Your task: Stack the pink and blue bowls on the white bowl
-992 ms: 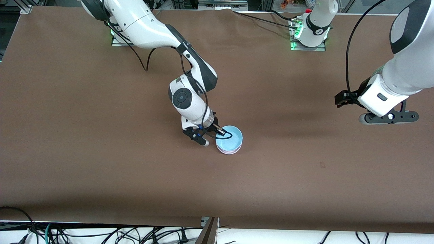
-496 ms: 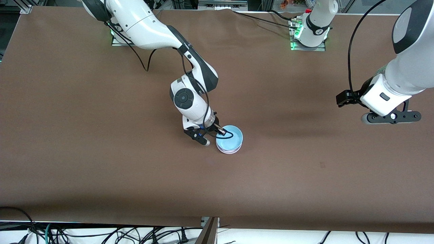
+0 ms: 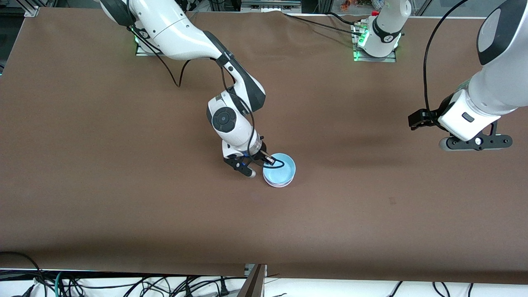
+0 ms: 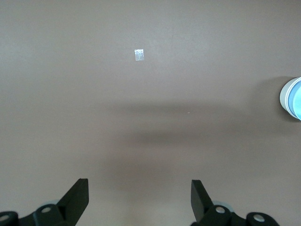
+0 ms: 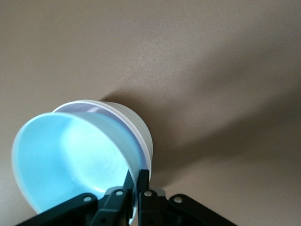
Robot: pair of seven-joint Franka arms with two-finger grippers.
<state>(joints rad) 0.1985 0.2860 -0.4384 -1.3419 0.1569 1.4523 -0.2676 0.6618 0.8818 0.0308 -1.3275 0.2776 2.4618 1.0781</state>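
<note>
— What does the front view give you?

— My right gripper (image 3: 259, 163) is down at the middle of the brown table (image 3: 123, 185), its fingers pinched on the rim of the blue bowl (image 3: 281, 169). That bowl sits nested in a stack; a thin pale edge of the pink bowl (image 3: 277, 185) peeks out beneath it on the side nearer the camera. My left gripper (image 3: 474, 142) hangs over bare table toward the left arm's end, waiting.

— And the left wrist view?

— My left gripper's (image 4: 140, 200) fingers stand wide apart, holding nothing. Under them is plain table with a small pale tag (image 4: 138, 54) on it. The stack (image 4: 292, 98) shows at the picture's edge, blue inside a white wall.

— The right wrist view?

— My fingers (image 5: 128, 186) are clamped on the blue bowl's (image 5: 70, 160) rim, one inside and one outside. The blue bowl is empty. It rests inside the white bowl (image 5: 136, 127), with a faint pinkish rim between the two.
</note>
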